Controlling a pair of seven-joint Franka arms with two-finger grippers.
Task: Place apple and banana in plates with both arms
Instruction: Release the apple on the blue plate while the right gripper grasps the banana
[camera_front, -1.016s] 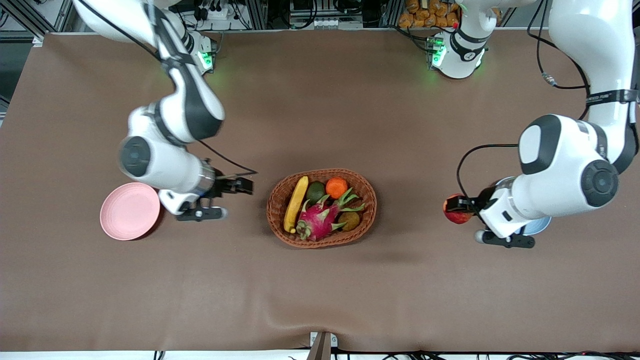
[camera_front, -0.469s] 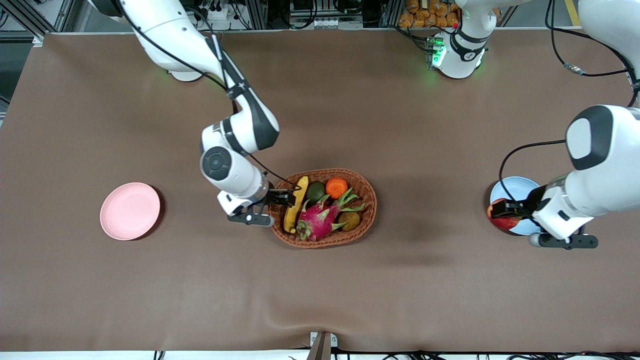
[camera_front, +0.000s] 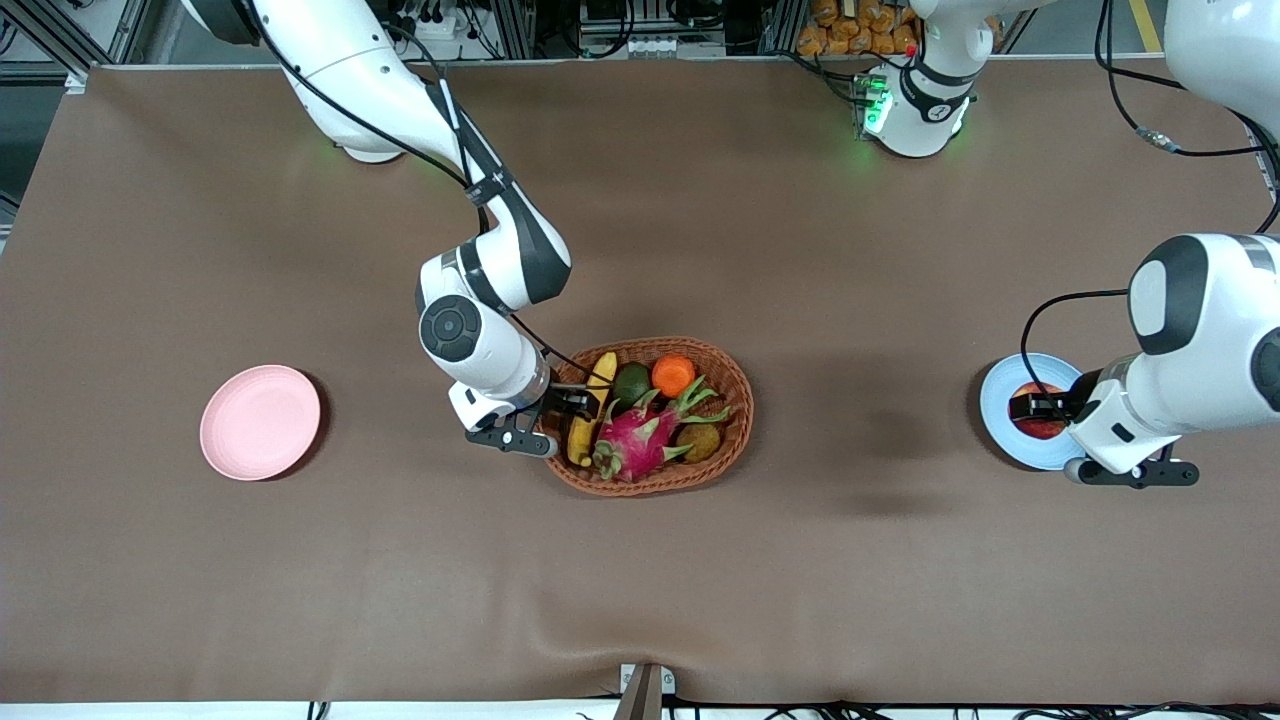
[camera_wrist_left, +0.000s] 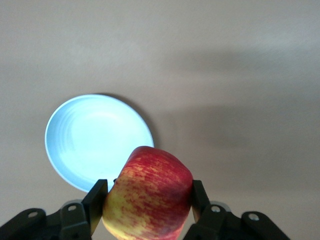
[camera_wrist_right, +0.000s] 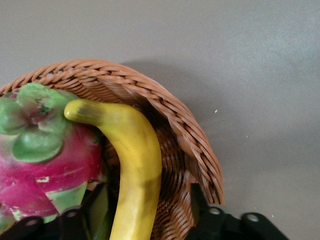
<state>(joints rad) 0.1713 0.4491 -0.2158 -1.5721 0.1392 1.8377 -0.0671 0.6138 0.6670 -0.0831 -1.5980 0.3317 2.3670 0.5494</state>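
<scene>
- The left gripper (camera_front: 1030, 408) hangs over the light blue plate (camera_front: 1000, 392) at the left arm's end of the table, its fingers (camera_wrist_left: 98, 196) clamped on either side of the apple (camera_front: 1040, 424).
- From the left wrist camera the apple (camera_wrist_left: 148, 196) sits above the plate's (camera_wrist_left: 95, 137) rim rather than its middle, red with a yellowish flank.
- The right gripper (camera_front: 576, 402) is down at the wicker basket (camera_front: 735, 420), at the basket's 9 o'clock edge, fingers spread with the banana (camera_front: 590, 405) between them; I cannot tell whether they touch it.
- The banana (camera_wrist_right: 134, 175) lies along the basket's (camera_wrist_right: 175, 130) wall, touching the dragon fruit (camera_front: 640, 437), its dark tip against that fruit's green end.
- An orange fruit (camera_front: 673, 375) and a dark green one (camera_front: 631, 383) sit in the basket at about 12 o'clock.
- The pink plate (camera_front: 260, 421) lies bare toward the right arm's end, well apart from the basket.
</scene>
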